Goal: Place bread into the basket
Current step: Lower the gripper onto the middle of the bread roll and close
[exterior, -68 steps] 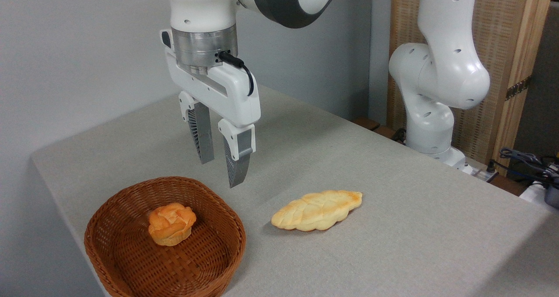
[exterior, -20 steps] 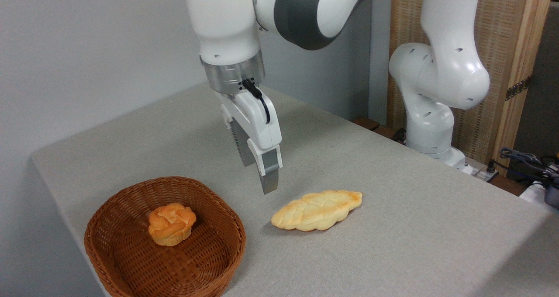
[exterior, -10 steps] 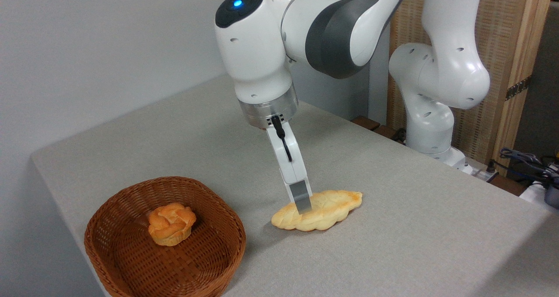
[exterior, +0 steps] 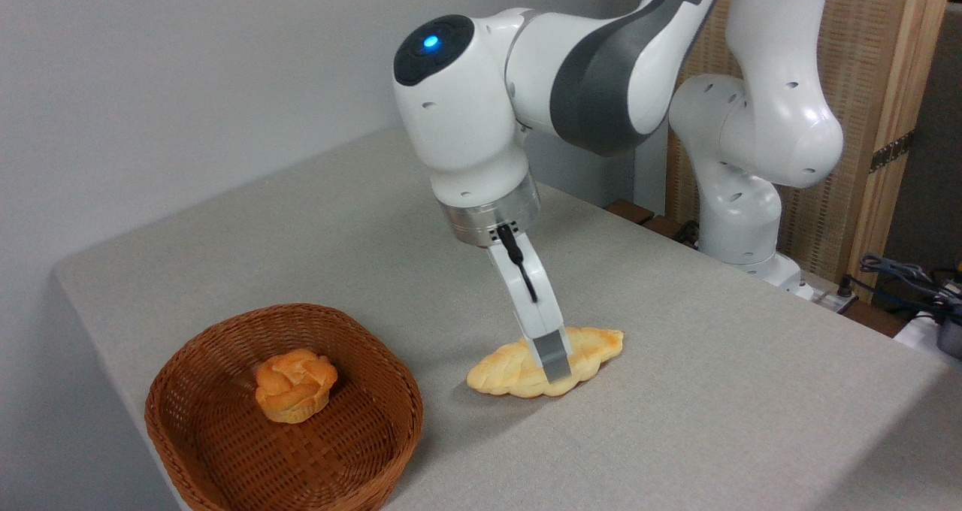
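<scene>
Bread: long pale-yellow braided loaf [exterior: 518, 368] on grey table [exterior: 714, 391], outside reddish-brown wicker basket [exterior: 225, 451] | two-finger gripper [exterior: 555, 364] at loaf middle — opening, we cannot tell | risk: off-centre pinch — loaf tilts, slips.

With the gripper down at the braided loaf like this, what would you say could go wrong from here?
The gripper sits at the middle of the long bread, so its ends may sag or swing once lifted. Only one finger shows, so whether the grasp straddles the loaf is unclear; it might slip. The basket already holds a bun, and the loaf could land on it or catch the rim.
</scene>
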You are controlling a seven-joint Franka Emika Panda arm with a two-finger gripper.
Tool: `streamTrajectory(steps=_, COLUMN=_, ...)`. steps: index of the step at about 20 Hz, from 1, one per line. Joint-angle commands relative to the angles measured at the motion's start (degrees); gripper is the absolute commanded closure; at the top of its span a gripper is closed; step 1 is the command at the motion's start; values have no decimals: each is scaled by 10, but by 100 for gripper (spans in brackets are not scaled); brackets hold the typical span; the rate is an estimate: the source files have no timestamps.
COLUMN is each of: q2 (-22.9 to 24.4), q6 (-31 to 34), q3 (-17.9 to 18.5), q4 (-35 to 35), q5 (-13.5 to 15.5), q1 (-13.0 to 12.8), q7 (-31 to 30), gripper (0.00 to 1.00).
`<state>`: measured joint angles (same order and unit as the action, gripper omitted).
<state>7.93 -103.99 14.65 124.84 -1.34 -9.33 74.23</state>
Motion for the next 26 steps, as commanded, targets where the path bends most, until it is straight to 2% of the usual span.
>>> streamTrajectory(steps=1, q2=12, q6=17, q3=8, q4=6, q5=-8, q1=-4, q7=3, gripper=0)
streamTrajectory(steps=15, q2=-22, q6=11, q3=7, q4=7, q5=-1, q1=-10, q7=3, gripper=0)
streamTrajectory(steps=17, q2=-22, q6=11, q3=8, q4=7, q5=-1, q1=-10, q7=4, gripper=10)
streamTrajectory(steps=20, q2=-26, q6=6, q3=7, q4=7, q5=2, q1=-10, q7=5, gripper=57)
streamTrajectory(steps=21, q2=-27, q6=6, q3=7, q4=7, q5=2, q1=-10, q7=5, gripper=65)
streamTrajectory(steps=26, q2=-27, q6=6, q3=7, q4=7, q5=2, q1=-10, q7=6, gripper=66)
